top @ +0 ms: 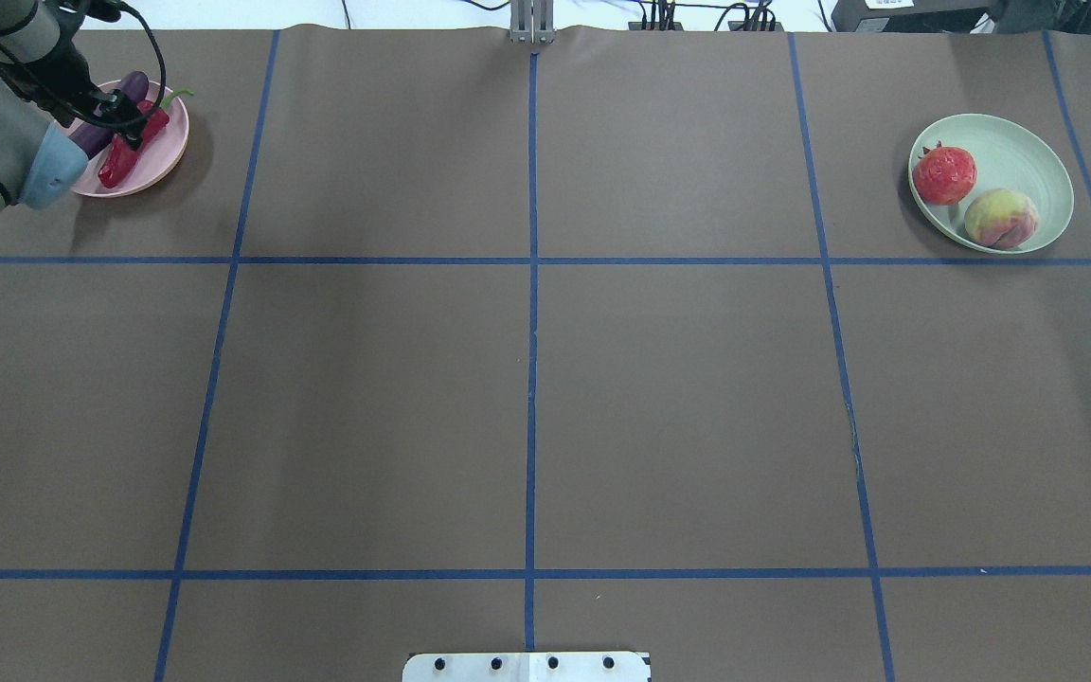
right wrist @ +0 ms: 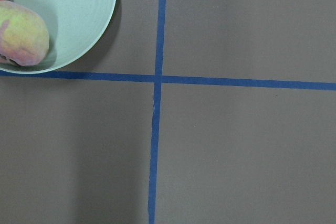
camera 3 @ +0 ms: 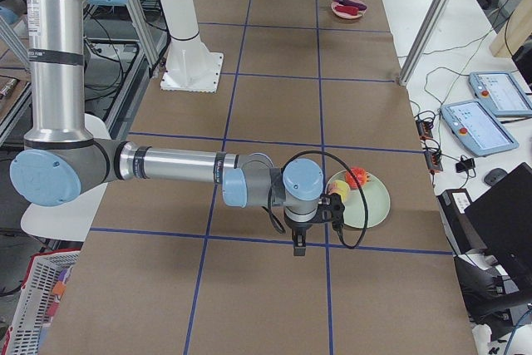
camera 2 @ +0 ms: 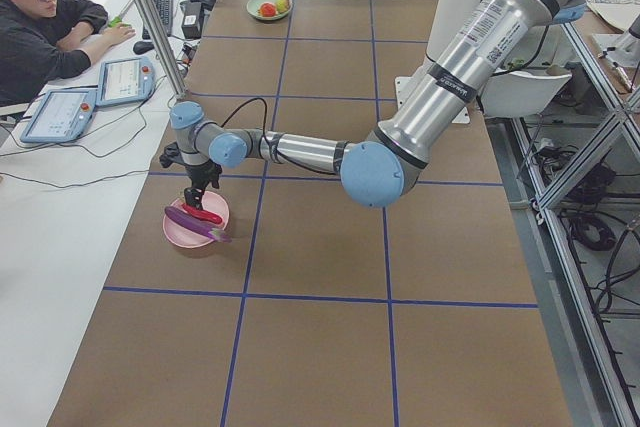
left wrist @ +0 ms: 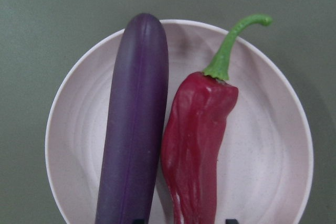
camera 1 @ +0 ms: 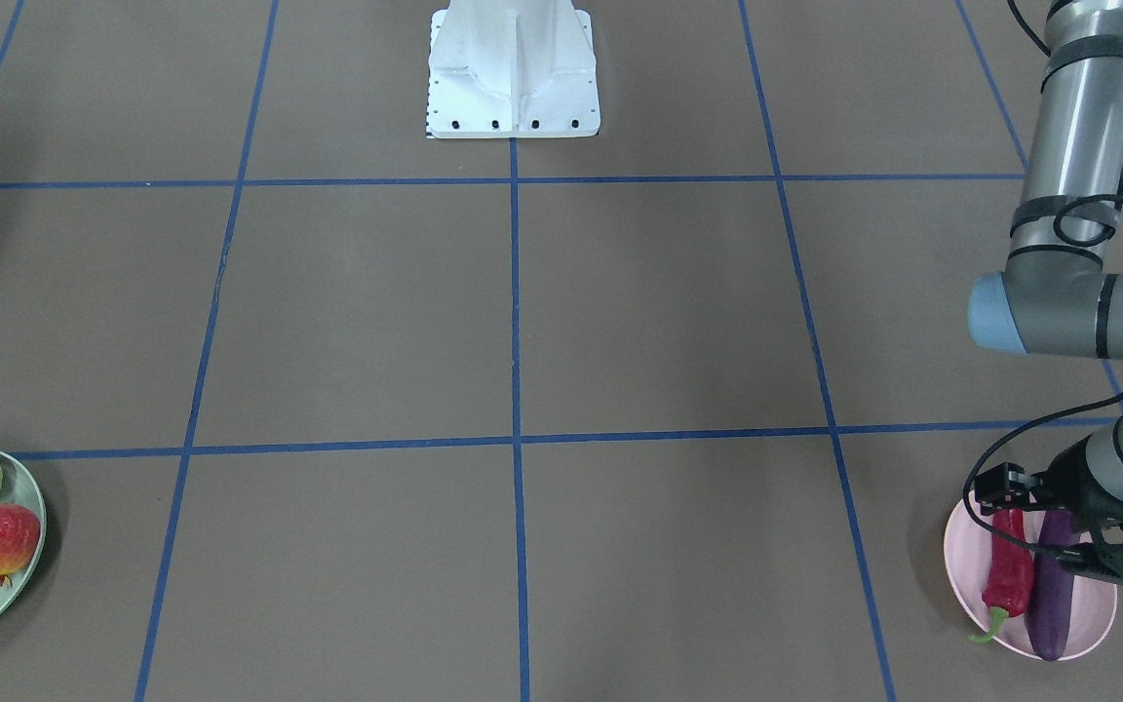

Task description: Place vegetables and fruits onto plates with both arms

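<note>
The purple eggplant (left wrist: 134, 129) and the red chili (left wrist: 197, 140) lie side by side on the pink plate (left wrist: 262, 156). My left gripper (camera 1: 1098, 551) hovers just above them, open, with its tips at either side of the chili's lower end. In the overhead view the left gripper (top: 129, 128) partly covers the plate (top: 167, 156). The pomegranate (top: 944, 175) and the peach (top: 1001, 218) sit on the mint green plate (top: 1028, 156). My right gripper (camera 3: 298, 243) hangs over the bare table beside that plate; I cannot tell whether it is open.
The white base block (camera 1: 513, 68) stands at the table's robot side. Blue tape lines (top: 531, 379) cross the brown table. An operator (camera 2: 40, 27) sits with tablets at a side desk beyond the plates.
</note>
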Available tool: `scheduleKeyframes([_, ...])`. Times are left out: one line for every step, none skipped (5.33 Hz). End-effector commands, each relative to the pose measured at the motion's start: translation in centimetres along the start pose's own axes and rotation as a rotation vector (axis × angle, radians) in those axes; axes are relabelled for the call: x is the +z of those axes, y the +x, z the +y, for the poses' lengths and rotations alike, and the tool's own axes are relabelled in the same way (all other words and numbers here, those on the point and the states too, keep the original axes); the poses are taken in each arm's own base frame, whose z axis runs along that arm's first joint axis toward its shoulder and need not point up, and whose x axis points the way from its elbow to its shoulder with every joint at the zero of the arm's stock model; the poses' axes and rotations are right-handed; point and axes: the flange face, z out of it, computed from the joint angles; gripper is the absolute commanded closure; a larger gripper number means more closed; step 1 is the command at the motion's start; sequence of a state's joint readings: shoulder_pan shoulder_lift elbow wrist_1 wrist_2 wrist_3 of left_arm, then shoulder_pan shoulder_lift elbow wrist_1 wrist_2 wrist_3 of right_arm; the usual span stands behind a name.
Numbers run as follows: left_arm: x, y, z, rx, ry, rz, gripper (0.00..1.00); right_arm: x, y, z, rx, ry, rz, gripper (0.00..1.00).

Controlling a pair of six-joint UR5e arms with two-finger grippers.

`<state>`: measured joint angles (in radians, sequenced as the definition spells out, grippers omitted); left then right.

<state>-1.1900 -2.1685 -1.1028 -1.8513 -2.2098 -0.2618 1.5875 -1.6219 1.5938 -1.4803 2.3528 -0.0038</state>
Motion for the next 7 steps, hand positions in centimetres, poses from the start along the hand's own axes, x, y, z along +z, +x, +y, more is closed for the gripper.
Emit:
scheduleKeyframes([-6.7,-4.9,7.8,-0.067,0.050,0.121,0.00,0.1,0.0,0.0,-0.001,-0.002,0.000,0.00])
scheduleKeyframes([-10.4,-6.1,13.0,-0.103,0.071,0.109,0.00,0.1,0.0,0.0,-0.002,-0.001,0.000,0.00])
scheduleKeyframes([-11.5,-8.3,19.6,-0.073,0.052,0.088,0.00,0.1,0.0,0.0,-0.002,-0.001,0.000,0.00])
scheduleKeyframes([-10.6,-12.6,24.9,-0.056,0.022,0.072,0.00,0.1,0.0,0.0,-0.004,-0.001,0.000,0.00])
scheduleKeyframes([-9.5,-16.1,29.5,-0.074,-0.009,0.062,0.00,0.1,0.0,0.2,-0.001,-0.002,0.000,0.00])
scheduleKeyframes([-8.0,-18.6,34.0,-0.148,-0.049,0.055,0.00,0.1,0.0,0.1,-0.003,0.001,0.000,0.00])
scheduleKeyframes([-8.9,-18.9,34.6,-0.150,-0.024,0.061,0.00,0.0,-0.1,0.1,-0.010,0.003,0.000,0.00])
